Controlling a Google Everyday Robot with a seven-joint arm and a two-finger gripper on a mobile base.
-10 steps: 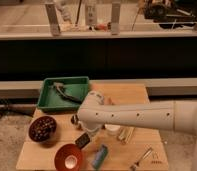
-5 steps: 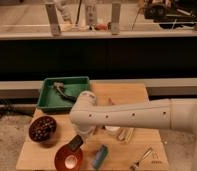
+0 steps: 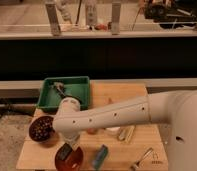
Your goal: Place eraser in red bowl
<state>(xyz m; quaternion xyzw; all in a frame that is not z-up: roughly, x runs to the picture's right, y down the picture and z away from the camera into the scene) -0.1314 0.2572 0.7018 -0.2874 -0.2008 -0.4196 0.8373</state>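
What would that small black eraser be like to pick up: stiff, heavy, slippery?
Probably stiff: the eraser shows a flat block shape at the pincer, just over the red bowl. Likely light, since it looks small and thin. Its flat sides suggest it would slide, not roll.

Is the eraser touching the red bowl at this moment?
Cannot tell. In the camera view the eraser sits at the tool and overlaps the red bowl, but neither contact nor a gap shows plainly.
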